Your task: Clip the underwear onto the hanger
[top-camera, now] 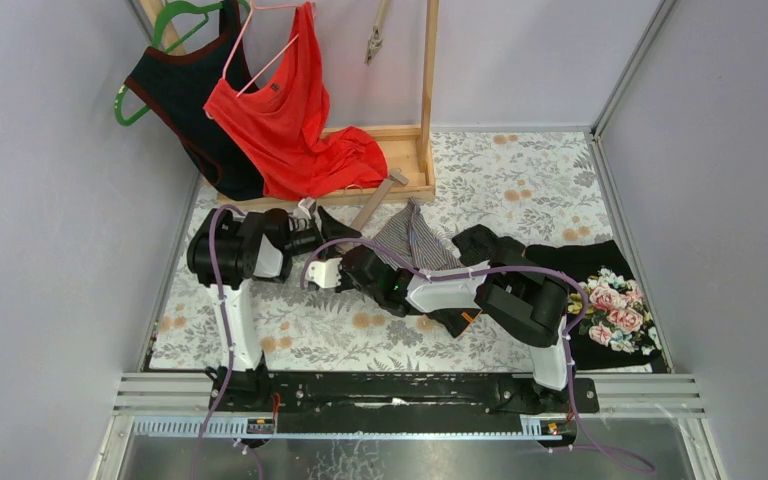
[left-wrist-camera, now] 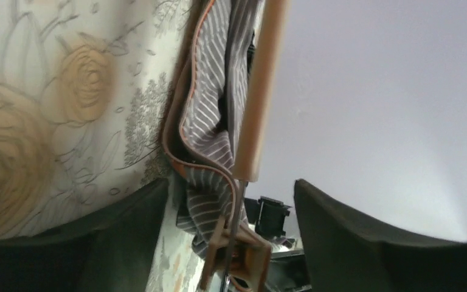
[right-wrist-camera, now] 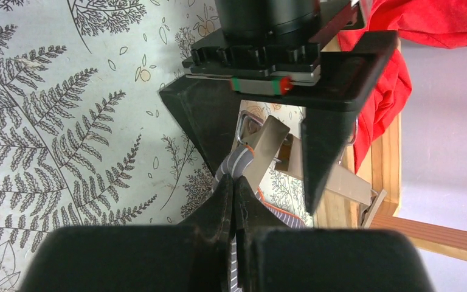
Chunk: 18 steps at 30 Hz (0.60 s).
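My right gripper (right-wrist-camera: 236,196) clenched the striped underwear (top-camera: 415,240); my left gripper (right-wrist-camera: 266,182) stood released astride the clip (right-wrist-camera: 266,143). I judged the hem needed holding taut inside it.

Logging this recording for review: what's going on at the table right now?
The right claw is shut on an edge of the striped underwear, holding it bunched up above the floral table, right beside the wooden hanger. The left claw is open, its fingers spread either side of the hanger's clip. Whether the clip already bites the fabric can't be told from these views.
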Tool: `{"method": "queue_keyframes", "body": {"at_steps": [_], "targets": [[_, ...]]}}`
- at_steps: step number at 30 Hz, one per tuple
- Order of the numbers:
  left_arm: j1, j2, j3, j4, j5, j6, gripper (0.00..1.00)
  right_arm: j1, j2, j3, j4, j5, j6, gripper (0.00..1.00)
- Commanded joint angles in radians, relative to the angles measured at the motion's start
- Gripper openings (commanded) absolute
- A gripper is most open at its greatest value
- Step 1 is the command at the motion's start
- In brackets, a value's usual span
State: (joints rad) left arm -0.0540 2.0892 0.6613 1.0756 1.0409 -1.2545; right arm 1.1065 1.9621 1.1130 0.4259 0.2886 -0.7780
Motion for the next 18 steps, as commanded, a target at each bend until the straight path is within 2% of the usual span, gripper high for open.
{"method": "queue_keyframes", "body": {"at_steps": [1, 2, 3, 10, 18], "targets": [[-0.001, 0.0, -0.012, -0.031, 0.006, -0.003, 0.82, 0.006, -0.064, 0.01, 0.056, 0.03, -0.013, 0.0], [0.002, -0.005, -0.015, -0.031, 0.0, -0.004, 0.98, 0.006, -0.063, 0.011, 0.055, 0.03, -0.011, 0.0], [0.006, -0.009, -0.018, -0.035, -0.006, -0.004, 1.0, 0.006, -0.064, 0.011, 0.054, 0.029, -0.01, 0.0], [0.033, -0.043, -0.031, -0.058, -0.033, -0.001, 1.0, 0.006, -0.072, 0.009, 0.033, 0.01, 0.026, 0.02], [0.04, -0.099, -0.026, -0.103, -0.061, 0.014, 1.0, 0.007, -0.114, -0.029, 0.002, -0.033, 0.1, 0.33]]}}
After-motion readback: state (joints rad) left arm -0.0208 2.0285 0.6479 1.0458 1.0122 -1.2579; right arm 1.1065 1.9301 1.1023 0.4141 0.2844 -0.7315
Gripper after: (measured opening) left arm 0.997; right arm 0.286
